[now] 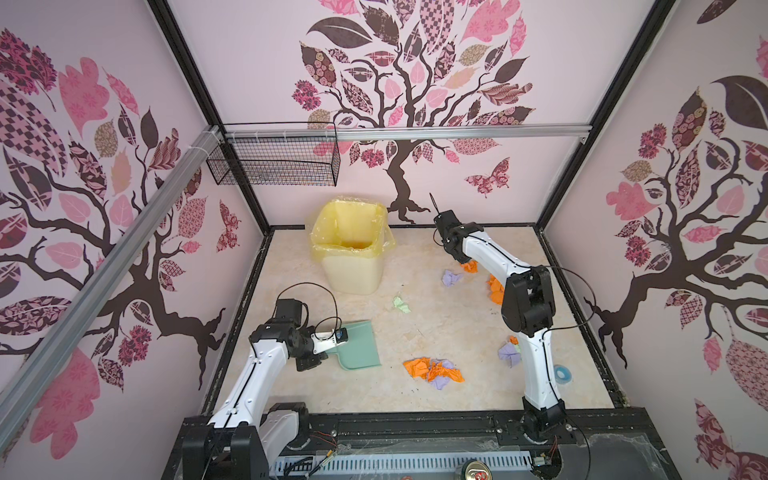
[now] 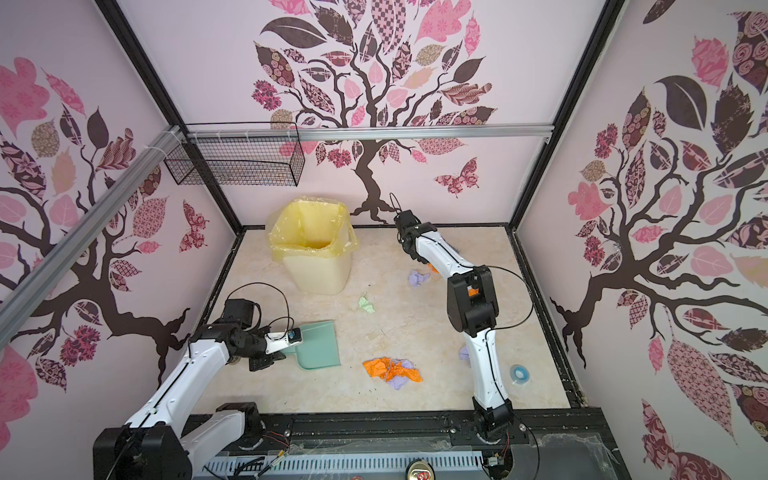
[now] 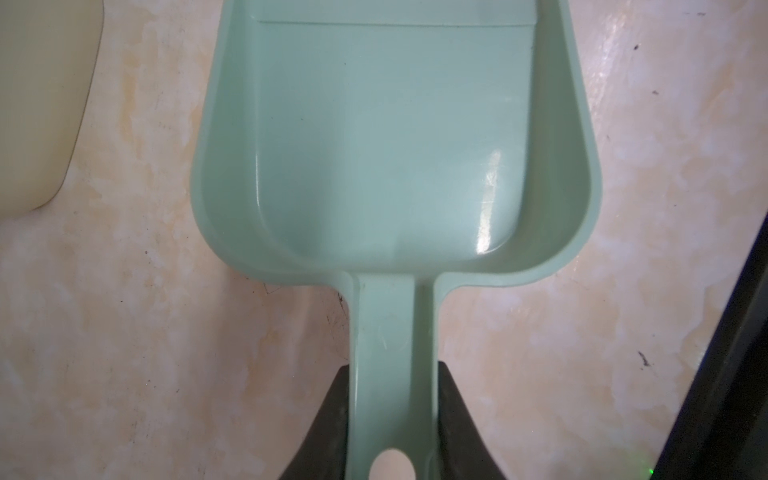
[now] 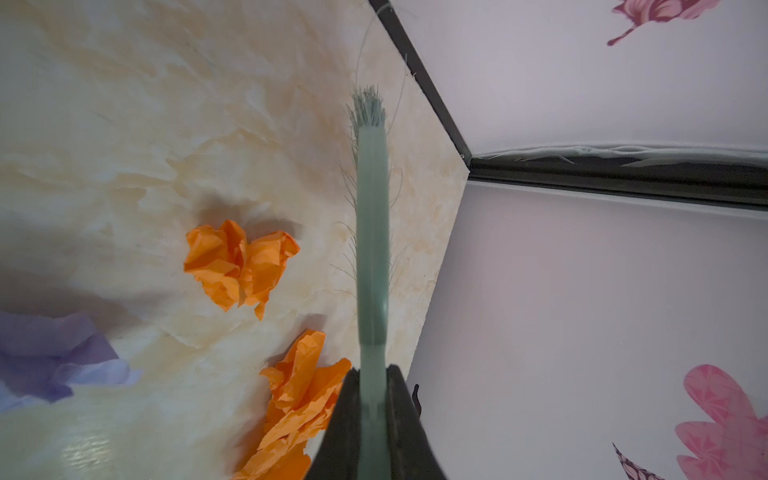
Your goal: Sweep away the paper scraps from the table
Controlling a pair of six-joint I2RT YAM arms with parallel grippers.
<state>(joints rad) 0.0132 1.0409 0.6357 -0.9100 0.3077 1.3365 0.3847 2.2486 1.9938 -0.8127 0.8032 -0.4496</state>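
Right gripper, clamping a teal bristle brush, stands beside orange paper scraps, unswept. Left gripper clasps a mint plastic dustpan; scraps must be brushed there next.

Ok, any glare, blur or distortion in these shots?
Left wrist view: a glare streak on the mint-green plastic dustpan. Right wrist view: the teal brush handle and lavender crumpled paper wad look soft. Both top views: wide-angle splay of the pink tree-patterned walls.
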